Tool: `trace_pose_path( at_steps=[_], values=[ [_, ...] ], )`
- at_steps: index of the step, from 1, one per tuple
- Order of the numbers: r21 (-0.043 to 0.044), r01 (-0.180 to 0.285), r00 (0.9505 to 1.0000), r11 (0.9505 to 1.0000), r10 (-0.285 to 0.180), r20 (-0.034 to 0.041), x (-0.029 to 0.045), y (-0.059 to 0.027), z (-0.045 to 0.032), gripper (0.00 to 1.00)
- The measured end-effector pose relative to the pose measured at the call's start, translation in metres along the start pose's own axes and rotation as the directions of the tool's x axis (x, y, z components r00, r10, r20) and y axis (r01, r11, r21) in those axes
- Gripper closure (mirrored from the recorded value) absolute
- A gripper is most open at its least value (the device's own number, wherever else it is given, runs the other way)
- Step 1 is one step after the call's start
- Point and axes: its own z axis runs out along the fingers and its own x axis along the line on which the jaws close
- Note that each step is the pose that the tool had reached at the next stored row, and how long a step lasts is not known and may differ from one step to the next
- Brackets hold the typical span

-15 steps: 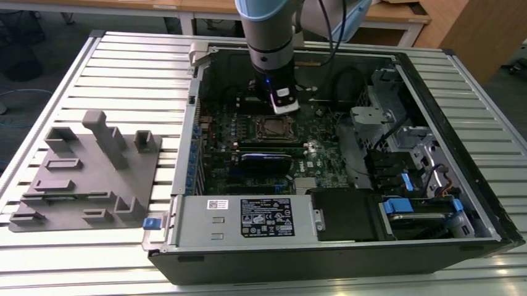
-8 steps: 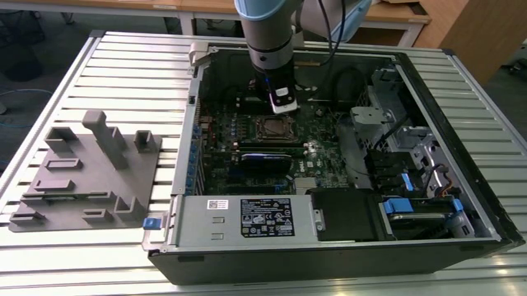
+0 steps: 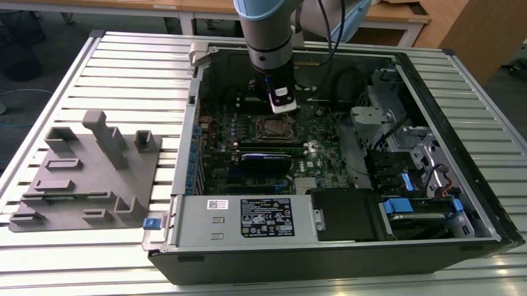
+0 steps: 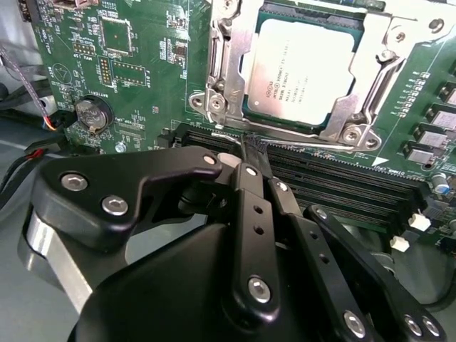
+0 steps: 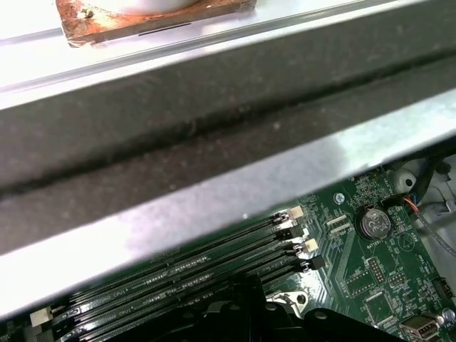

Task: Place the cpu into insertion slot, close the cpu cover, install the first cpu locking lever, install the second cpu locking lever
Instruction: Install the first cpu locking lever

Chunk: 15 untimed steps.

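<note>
The cpu (image 4: 301, 68), a silver-grey square chip, lies flat in the insertion slot (image 3: 272, 127) on the green motherboard. The cpu cover (image 4: 370, 96), a silvery frame with a cut-out centre, lies down around the chip. In the second wrist view my gripper (image 4: 251, 151) is shut with nothing between its black fingers. Its tips hover just off the socket's edge, over the long black memory slots (image 4: 335, 182). In the exterior view the gripper (image 3: 284, 111) hangs just behind the socket, inside the open computer case.
The case walls (image 3: 194, 142) surround the board. A power supply (image 3: 247, 217) and drive bays (image 3: 411, 203) fill the front and the exterior view's right. A grey fixture (image 3: 86, 169) lies on the slatted table. A coin battery (image 5: 374, 222) sits near the memory slots.
</note>
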Motion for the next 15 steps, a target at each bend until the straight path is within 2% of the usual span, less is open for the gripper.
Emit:
trace_pose_path(
  at_steps=[15],
  values=[
    [-0.0017, 0.000, 1.0000, 1.0000, 0.000, 0.0026, -0.0009, -0.0033, 0.0004, 0.89]
  ],
)
